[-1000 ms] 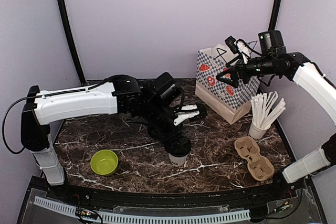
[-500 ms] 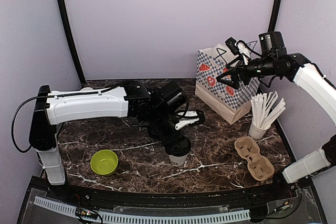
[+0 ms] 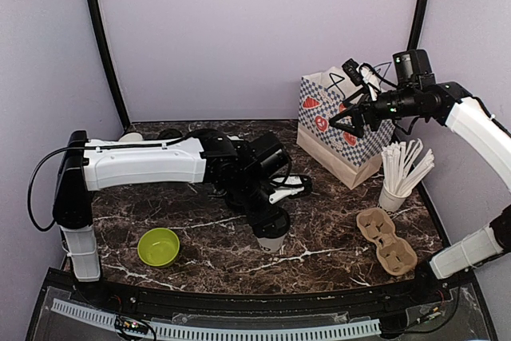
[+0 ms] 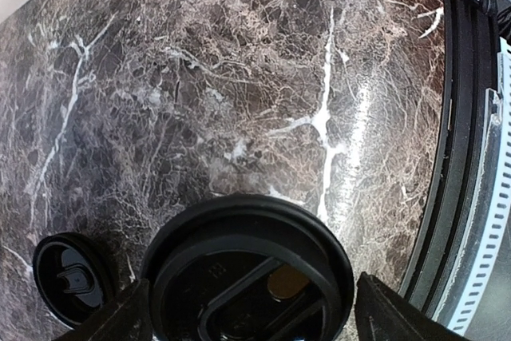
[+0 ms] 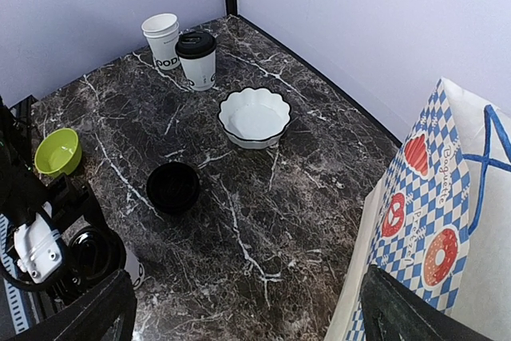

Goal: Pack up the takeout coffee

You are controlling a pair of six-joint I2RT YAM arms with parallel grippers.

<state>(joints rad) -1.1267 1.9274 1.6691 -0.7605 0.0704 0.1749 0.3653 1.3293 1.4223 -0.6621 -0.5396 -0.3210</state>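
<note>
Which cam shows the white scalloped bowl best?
Right wrist: the scalloped bowl shows whole and unobstructed on the table. Top external shows none of it; the left arm lies across that area. Left wrist misses it entirely.

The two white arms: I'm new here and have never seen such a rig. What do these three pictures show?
They are two robot arms at a marble table, each ending in a two-finger gripper. The wide picture comes from a fixed camera above and behind; the close-ups come from cameras on each wrist. The left gripper straddles a lidded coffee cup; whether it grips, I cannot tell. The right gripper is open and empty, beside the paper bag. Also: a cardboard cup carrier, a cup of straws, a green bowl, a white scalloped bowl, a loose black lid.
</note>
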